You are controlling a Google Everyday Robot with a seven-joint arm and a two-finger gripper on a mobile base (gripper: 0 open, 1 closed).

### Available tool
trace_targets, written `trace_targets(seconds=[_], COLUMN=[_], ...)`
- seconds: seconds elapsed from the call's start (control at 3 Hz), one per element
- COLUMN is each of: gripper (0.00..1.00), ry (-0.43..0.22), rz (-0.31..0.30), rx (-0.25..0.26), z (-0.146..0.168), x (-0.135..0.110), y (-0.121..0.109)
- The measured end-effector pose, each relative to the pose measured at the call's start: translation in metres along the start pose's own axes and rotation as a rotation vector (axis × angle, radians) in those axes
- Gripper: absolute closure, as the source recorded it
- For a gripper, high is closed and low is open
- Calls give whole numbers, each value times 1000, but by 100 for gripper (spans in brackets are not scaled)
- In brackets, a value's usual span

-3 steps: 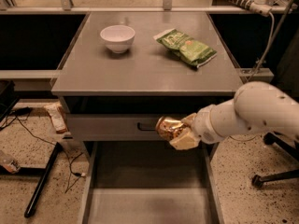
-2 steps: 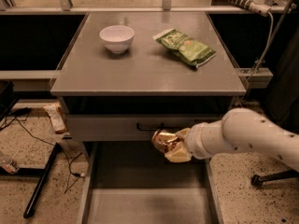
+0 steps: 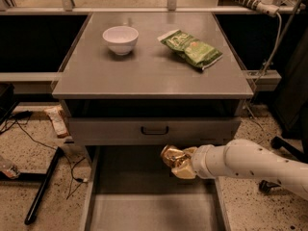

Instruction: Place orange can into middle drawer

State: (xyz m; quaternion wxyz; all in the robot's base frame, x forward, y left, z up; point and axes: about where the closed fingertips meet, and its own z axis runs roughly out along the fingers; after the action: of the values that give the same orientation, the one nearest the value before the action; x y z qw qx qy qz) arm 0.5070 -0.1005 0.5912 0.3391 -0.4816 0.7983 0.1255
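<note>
A flat grey metal cabinet top (image 3: 154, 76) is seen across the centre of the frame. Below it, the middle drawer (image 3: 144, 211), a deep grey tray with a bare floor, is shown open. On top, a crinkled green snack bag (image 3: 191, 48) and a round white bowl (image 3: 120, 38) are set apart. At lower centre, the small, shiny golden-orange can (image 3: 170, 155) is clamped in the gripper (image 3: 181, 163) over the drawer's rear.
</note>
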Motion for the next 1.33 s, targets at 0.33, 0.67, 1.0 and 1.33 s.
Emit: trace_targets(seconds=[0.33,0.67,1.0,1.33], gripper=[100,100,100,100], ry=[0,-23,-80,-117], rz=[0,-66,-155,-169], rx=[0,-7,14,36], z=[0,28,70,135], x=[0,9,38,104], y=[0,-2,-7,-22])
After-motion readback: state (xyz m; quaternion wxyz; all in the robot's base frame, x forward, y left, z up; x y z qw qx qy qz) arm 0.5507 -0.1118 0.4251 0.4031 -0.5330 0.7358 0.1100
